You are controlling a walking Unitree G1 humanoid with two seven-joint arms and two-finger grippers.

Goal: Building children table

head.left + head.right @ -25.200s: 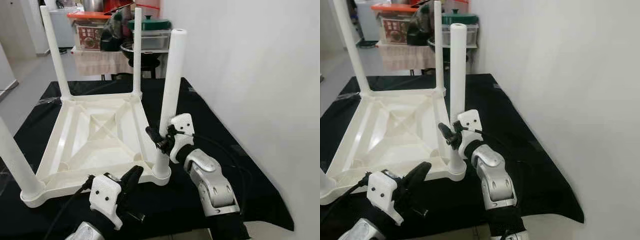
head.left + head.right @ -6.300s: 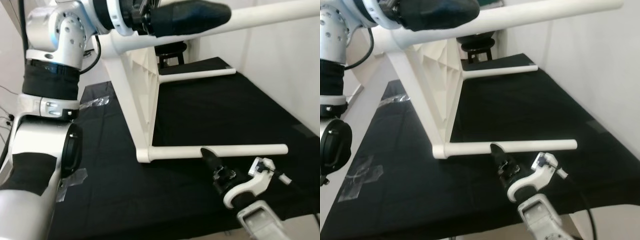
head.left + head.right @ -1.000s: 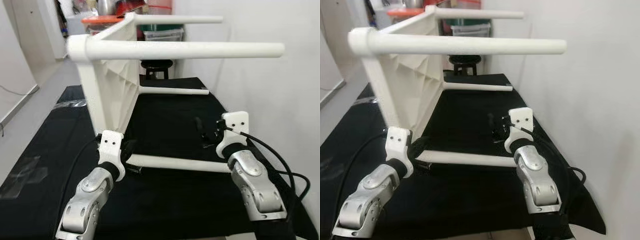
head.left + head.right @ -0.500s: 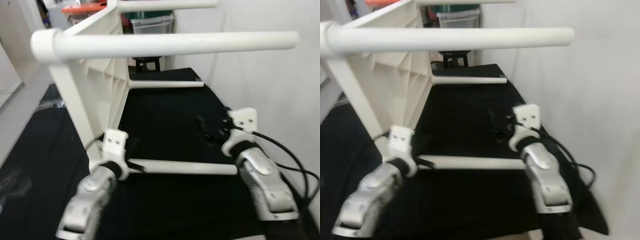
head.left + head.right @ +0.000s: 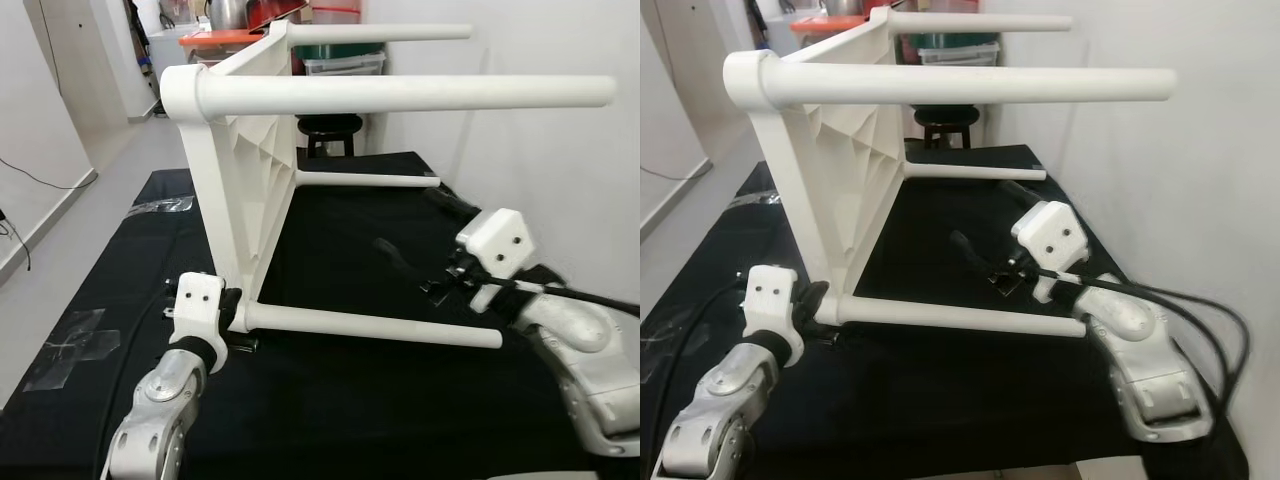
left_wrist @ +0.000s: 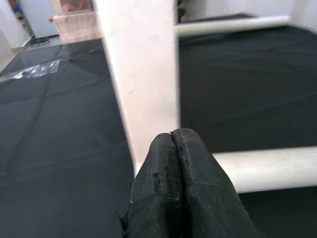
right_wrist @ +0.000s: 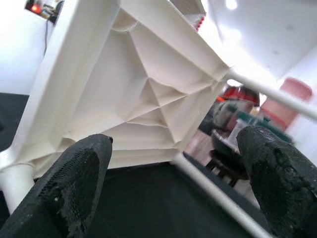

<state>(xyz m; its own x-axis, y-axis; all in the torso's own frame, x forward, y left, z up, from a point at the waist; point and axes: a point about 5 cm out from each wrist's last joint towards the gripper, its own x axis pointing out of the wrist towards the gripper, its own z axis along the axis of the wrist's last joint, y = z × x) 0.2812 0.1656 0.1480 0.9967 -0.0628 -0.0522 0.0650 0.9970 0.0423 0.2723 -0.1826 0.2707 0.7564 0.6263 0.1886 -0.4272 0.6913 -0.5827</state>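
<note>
Lying on its side on the black-covered bench [image 5: 330, 420], the children's table [image 5: 235, 180] looks nearly built — all four legs are seated in its corners, two raised and two low, so what seems left is tipping it upright. Beside the table's lower near corner sits the left gripper [image 6: 173, 144], its fingers pressed together on nothing, touching the foot of that corner where the lower near leg [image 5: 370, 325] joins. Above that same leg, toward its free end, the right gripper [image 5: 980, 258] hangs with its fingers spread wide — holding nothing.
</note>
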